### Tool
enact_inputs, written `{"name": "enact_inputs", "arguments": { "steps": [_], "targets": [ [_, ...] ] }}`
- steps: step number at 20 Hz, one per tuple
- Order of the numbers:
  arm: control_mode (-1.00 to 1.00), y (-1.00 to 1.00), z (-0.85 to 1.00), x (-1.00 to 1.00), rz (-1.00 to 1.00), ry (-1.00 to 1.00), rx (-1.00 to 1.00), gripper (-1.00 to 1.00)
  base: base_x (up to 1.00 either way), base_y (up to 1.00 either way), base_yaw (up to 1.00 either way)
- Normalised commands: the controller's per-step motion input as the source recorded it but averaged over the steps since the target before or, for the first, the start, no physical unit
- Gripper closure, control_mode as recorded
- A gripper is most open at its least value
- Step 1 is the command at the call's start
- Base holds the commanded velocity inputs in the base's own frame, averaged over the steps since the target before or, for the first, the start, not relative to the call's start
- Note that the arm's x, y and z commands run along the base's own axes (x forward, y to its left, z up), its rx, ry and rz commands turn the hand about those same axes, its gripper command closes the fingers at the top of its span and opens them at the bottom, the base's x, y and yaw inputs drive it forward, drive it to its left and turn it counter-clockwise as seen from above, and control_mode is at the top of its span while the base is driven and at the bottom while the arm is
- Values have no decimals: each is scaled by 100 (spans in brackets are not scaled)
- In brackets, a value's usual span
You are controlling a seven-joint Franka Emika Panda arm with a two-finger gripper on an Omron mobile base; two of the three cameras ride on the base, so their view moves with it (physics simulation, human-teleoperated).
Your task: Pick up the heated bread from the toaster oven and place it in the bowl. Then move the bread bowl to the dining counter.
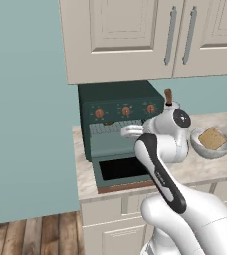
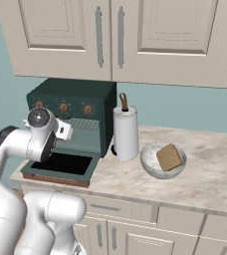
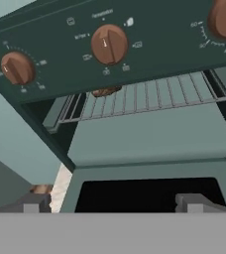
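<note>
The dark green toaster oven [image 1: 116,93] [image 2: 70,92] [image 3: 149,30] stands on the counter with its door [image 1: 120,169] [image 2: 60,164] dropped flat. My gripper [image 1: 132,131] [image 2: 65,130] [image 3: 112,203] hovers open over the door, just in front of the wire rack [image 3: 149,96], holding nothing. A small brown piece [image 3: 105,91] shows at the back of the rack, mostly hidden by the knob panel. The pale grey bowl [image 1: 205,152] [image 2: 153,168] sits to the right of the oven with a tan square slice of bread [image 1: 212,138] [image 2: 169,157] in it. The dining counter is out of view.
A white cylindrical canister [image 2: 125,132] with a brown handle stands between oven and bowl. Cream wall cabinets [image 1: 130,35] [image 2: 115,35] hang close over the oven. The marbled counter [image 1: 205,172] [image 2: 210,184] runs on to the right; its left end is just beside the oven.
</note>
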Motion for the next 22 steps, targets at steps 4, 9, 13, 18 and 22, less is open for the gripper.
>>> {"name": "enact_inputs", "arguments": {
  "steps": [4, 9, 13, 18, 22],
  "targets": [
    [-100, 0, 0, 9, 0, -4, 0, -100, 0, 0, 0],
    [-100, 0, -3, 7, 0, -7, 0, -100, 0, 0, 0],
    [-100, 0, -10, 13, 0, -8, 0, -100, 0, 0, 0],
    [-100, 0, -16, 18, 0, -6, 0, -100, 0, 0, 0],
    [-100, 0, -17, 21, 0, -5, 0, -100, 0, 0, 0]
  ]
}}
